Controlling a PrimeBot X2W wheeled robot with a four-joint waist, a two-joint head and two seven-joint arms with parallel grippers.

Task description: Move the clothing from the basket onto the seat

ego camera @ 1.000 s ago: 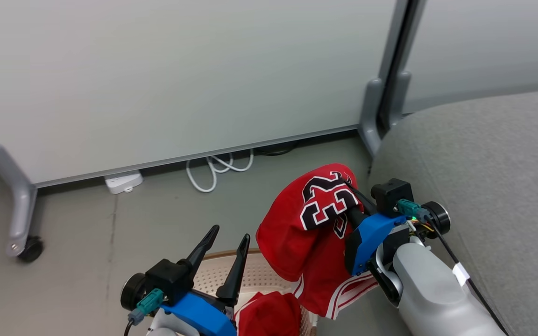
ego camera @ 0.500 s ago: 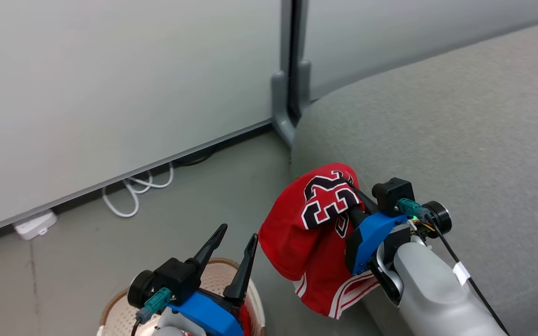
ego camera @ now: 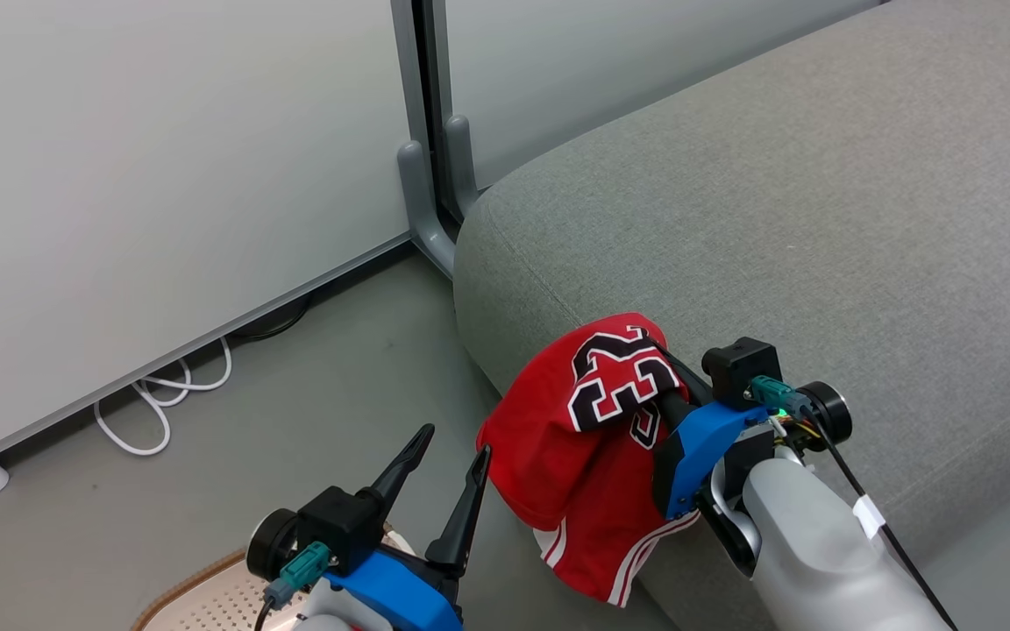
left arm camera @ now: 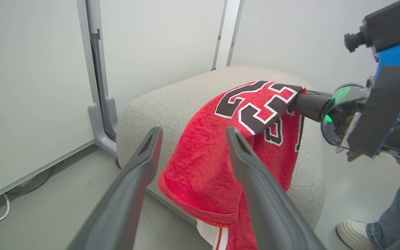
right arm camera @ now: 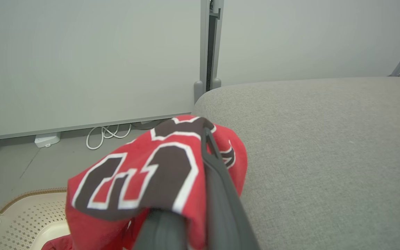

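Your right gripper (right arm camera: 201, 139) clamped the jersey (ego camera: 549, 438) at the seat (ego camera: 777, 219) edge; left gripper (ego camera: 454, 441) gaped, empty. Most cloth overhung: releasing here risked it sliding off.

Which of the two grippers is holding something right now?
The right gripper, shut on the red numbered jersey by the sofa. The left gripper is open, its fingers spread with nothing between them.

Lit brightly and evenly, with soft shadow under the jersey (ego camera: 593, 456) on the sofa cushion (ego camera: 821, 219). Bowed at wrist-view edges along the partition post (left arm camera: 94, 69); blurred on the near dark fingers (left arm camera: 127, 194).
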